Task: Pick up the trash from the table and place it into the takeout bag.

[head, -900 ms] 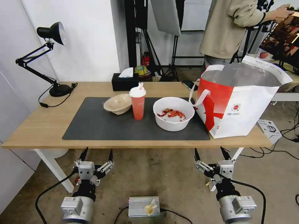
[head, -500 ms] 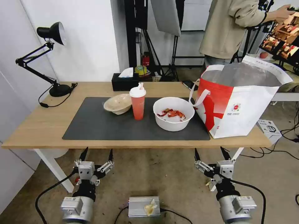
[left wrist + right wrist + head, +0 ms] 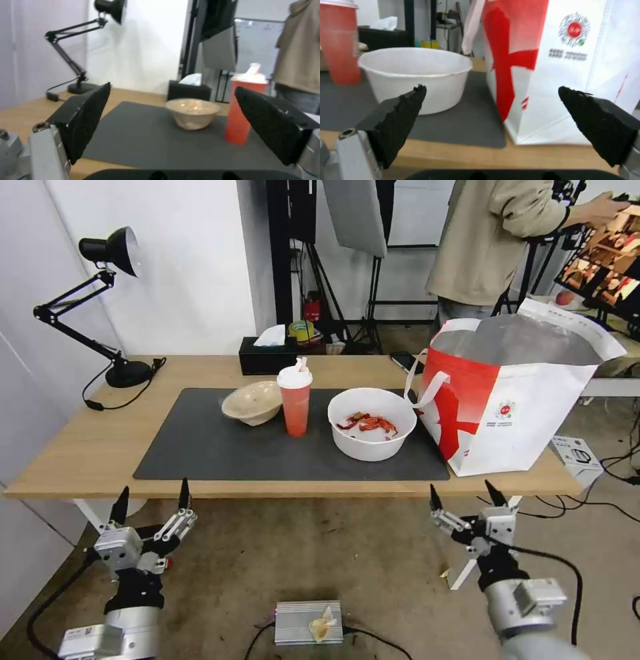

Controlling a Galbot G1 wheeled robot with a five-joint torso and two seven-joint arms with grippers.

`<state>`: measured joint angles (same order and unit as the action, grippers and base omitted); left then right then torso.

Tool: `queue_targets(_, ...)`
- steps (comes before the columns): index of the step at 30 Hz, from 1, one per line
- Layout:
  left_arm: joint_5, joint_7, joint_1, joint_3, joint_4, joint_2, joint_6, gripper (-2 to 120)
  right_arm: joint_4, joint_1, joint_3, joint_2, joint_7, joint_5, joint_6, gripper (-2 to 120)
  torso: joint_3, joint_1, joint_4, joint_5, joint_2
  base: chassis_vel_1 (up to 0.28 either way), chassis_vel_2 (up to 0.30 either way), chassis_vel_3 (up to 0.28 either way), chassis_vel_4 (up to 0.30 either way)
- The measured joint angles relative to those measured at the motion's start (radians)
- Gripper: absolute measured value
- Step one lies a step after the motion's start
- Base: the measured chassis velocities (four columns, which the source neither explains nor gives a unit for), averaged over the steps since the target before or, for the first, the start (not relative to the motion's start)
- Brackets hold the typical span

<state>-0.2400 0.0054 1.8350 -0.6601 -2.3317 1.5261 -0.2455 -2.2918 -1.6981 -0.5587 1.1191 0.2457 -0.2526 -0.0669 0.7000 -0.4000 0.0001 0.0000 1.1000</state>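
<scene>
Each silver end effector, left [image 3: 152, 499] and right [image 3: 467, 496], carries pointed black textured fingers [image 3: 87, 117]; black cables trail behind.

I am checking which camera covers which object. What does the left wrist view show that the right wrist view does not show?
Left wrist view alone: the desk lamp and the open left gripper.

Right wrist view alone: the white bowl, the takeout bag standing close beside it, and the open right gripper.

Both: the beige bowl, the red cup with its white lid, the black tissue box, the mat and the wooden table.
</scene>
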Motion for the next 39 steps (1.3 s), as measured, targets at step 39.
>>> queue_targets(39, 0.010, 0.204, 0.019, 0.086, 0.006, 0.007, -0.106, 100, 0.031, 0.423, 0.223, -0.568, -0.104, -0.419, 0.115, 100, 0.000, 0.000, -0.0001, 0.0001, 0.000, 0.000, 0.000, 0.000, 0.000)
